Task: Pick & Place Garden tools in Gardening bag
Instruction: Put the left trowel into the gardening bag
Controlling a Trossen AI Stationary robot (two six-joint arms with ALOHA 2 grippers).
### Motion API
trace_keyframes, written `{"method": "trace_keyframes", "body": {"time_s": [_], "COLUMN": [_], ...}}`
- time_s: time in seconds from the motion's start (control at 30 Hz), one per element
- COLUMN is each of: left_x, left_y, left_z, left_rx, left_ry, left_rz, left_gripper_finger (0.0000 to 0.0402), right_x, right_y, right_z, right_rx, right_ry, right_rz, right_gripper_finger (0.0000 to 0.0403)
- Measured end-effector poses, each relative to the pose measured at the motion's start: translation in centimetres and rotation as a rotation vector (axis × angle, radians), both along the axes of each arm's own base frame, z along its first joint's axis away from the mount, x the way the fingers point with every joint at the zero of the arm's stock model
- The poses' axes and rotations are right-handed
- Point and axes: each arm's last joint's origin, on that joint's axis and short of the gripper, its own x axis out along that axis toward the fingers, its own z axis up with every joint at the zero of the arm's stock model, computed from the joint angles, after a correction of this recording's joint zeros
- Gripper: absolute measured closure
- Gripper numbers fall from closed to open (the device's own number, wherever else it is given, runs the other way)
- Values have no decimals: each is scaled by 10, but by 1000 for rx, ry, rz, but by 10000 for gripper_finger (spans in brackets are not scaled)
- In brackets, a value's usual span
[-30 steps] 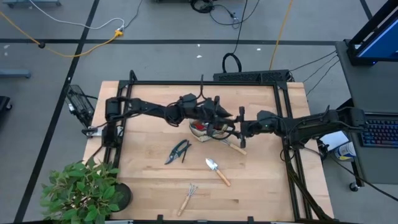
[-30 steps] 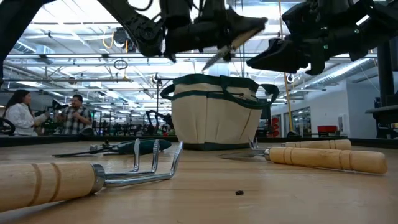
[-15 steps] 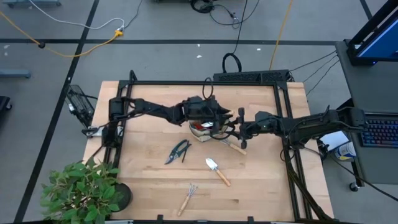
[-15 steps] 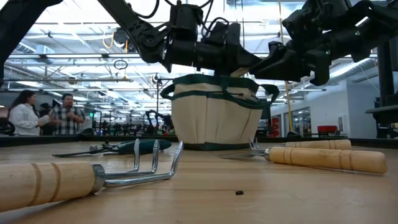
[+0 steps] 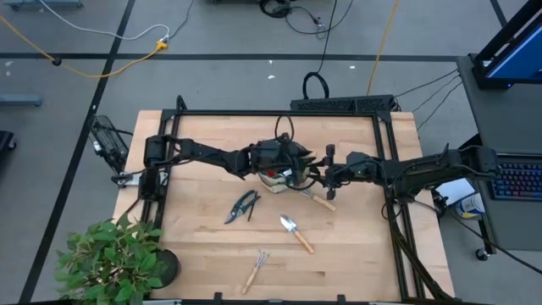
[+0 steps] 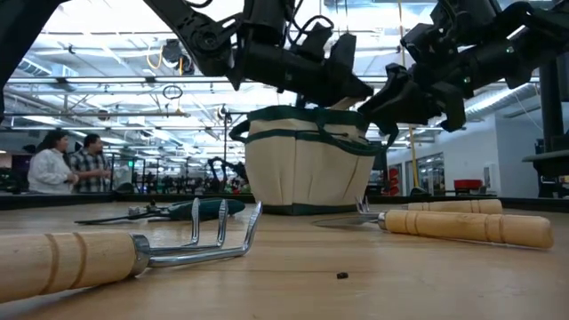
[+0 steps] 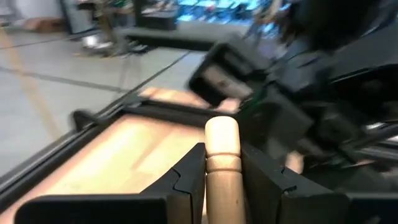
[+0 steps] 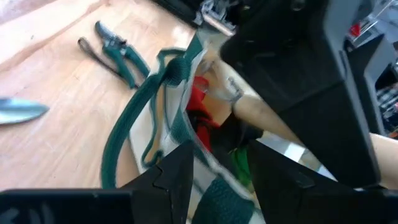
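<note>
Now the left gripper, jaws pinching a wooden-handled tool, has dipped into the gardening bag.

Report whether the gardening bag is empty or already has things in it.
Not empty. The right wrist view looks into the gardening bag and shows a red item and something green inside it.

The left hand has lowered its wooden-handled tool into the bag.
</note>
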Motion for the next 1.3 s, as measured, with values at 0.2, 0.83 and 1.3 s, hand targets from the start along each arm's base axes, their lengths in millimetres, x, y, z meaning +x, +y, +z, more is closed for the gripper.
{"method": "trace_keyframes", "body": {"time_s": [0.2,0.83,1.3], "left_x": [-7,-17,-24], "left_y": [-13,-63,-71], "left_z": [13,18,-2], "left_rx": [51,85,32], "left_ry": [58,110,284], "left_rz": [204,462,439], "left_gripper_finger": [309,309,309], "right_x": [0,1,3], "right_y": [0,0,2], "right_z": [-3,-1,2], "right_rx": [-20,-108,-85], "right_ry": [26,15,-30], "right_rz": [8,34,90], "right_gripper_finger": [265,399,403]}}
